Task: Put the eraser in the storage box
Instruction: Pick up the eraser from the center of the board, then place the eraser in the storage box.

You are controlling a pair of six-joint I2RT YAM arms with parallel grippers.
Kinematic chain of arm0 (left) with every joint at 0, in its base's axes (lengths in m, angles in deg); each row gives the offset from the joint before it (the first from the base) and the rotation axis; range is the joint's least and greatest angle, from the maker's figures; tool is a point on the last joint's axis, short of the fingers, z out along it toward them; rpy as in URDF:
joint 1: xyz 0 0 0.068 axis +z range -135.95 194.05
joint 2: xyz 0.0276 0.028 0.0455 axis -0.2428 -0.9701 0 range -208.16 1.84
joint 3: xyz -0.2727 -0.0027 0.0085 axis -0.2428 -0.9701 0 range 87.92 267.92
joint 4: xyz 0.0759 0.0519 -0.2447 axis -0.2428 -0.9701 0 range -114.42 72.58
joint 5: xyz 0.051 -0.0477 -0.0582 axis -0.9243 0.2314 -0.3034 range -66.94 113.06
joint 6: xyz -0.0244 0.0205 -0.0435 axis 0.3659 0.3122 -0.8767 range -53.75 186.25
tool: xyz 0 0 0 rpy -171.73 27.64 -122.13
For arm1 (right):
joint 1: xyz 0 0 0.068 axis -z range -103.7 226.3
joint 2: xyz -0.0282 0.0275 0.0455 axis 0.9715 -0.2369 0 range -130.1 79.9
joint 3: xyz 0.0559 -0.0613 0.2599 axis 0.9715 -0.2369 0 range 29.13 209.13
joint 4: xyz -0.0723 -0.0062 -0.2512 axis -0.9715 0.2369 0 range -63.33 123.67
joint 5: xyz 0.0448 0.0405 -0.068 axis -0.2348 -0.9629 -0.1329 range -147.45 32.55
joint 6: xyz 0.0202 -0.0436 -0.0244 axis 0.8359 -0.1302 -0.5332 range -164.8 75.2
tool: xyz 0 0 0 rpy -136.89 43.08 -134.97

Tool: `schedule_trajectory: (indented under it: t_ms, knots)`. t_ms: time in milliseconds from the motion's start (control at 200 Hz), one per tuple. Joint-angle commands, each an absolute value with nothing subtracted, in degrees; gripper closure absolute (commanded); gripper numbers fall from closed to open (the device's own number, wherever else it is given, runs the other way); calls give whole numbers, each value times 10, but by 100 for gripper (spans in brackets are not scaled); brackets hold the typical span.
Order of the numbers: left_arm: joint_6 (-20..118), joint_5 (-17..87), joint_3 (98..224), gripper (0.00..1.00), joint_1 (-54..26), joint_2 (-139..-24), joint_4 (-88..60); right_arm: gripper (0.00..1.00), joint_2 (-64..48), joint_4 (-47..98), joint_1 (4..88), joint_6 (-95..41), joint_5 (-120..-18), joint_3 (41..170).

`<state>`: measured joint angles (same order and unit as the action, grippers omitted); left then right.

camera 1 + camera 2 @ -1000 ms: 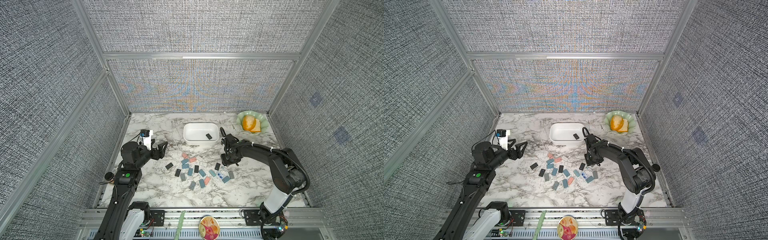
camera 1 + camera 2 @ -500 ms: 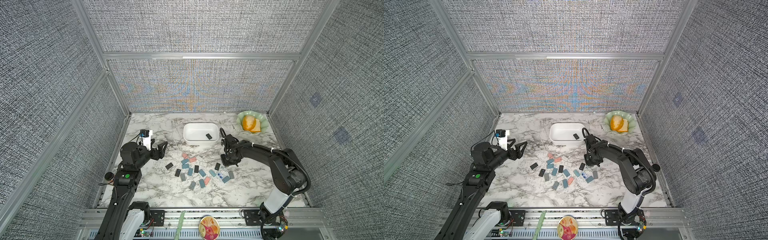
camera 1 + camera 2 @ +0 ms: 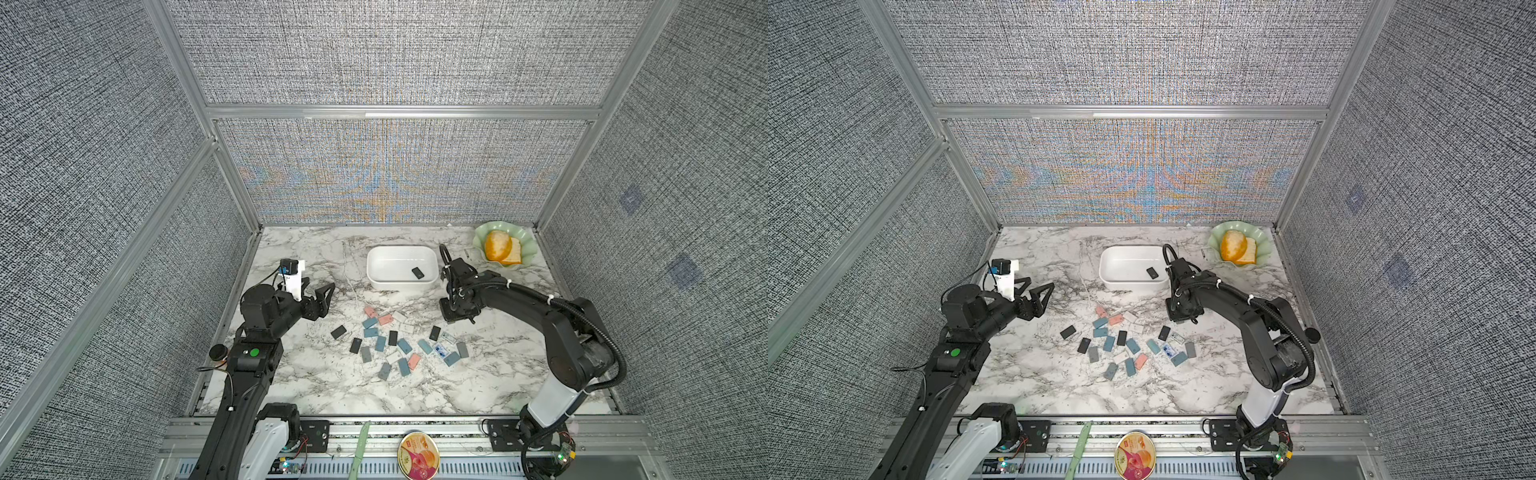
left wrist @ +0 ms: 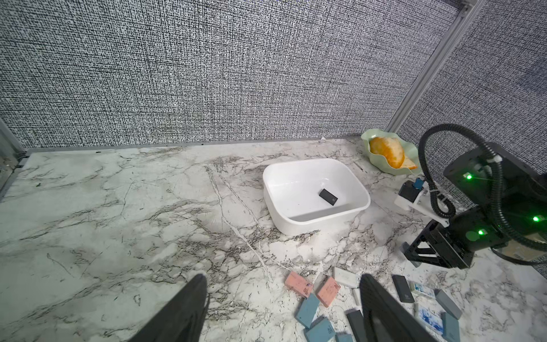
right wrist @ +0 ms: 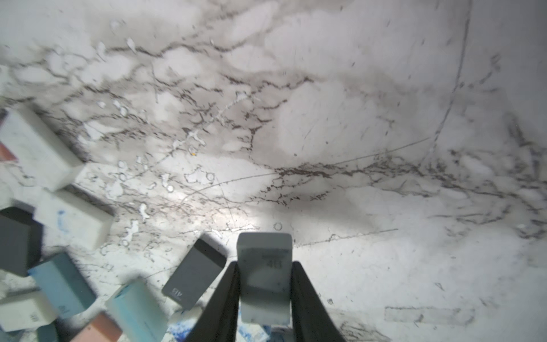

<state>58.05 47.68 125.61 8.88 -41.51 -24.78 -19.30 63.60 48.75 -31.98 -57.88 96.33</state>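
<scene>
My right gripper (image 5: 264, 266) is shut on a pale grey eraser (image 5: 264, 251), its two black fingers pressed against the eraser's long sides. In both top views this gripper (image 3: 453, 313) sits low over the marble, just right of the loose erasers (image 3: 395, 345) and in front of the storage box's right corner. The eraser is hidden under the gripper there. The white storage box (image 3: 401, 286) holds one black eraser (image 3: 418, 272), also clear in the left wrist view (image 4: 328, 197). My left gripper (image 3: 321, 291) hovers open and empty, left of the pile.
A pale green scalloped dish (image 3: 524, 253) with orange food (image 3: 498, 245) stands at the back right corner. Several blue, pink, black and white erasers are scattered mid-table, and a dark grey one (image 5: 194, 274) lies right beside my right fingers. Fabric walls enclose three sides.
My right gripper's jaws have come together on the pale grey eraser. The right arm has barely shifted. The left arm is still.
</scene>
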Motion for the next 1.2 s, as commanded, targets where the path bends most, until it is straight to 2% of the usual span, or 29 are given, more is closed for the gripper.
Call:
schedule_trajectory:
  t_ms: [0,375,926,1196]
  knots:
    - [581,485,1254,19,89,-413,-235,69,-195,669,487,-329,-575,1002]
    - [581,485,1254,19,89,-407,-237,69,-277,739,487,-368,-590,1212]
    - [581,488,1253,18,89,-407,-236,69,-544,791,487,-380,-621,1554]
    - [582,488,1253,18,89,-411,-237,69,-608,764,487,-372,-623,1600]
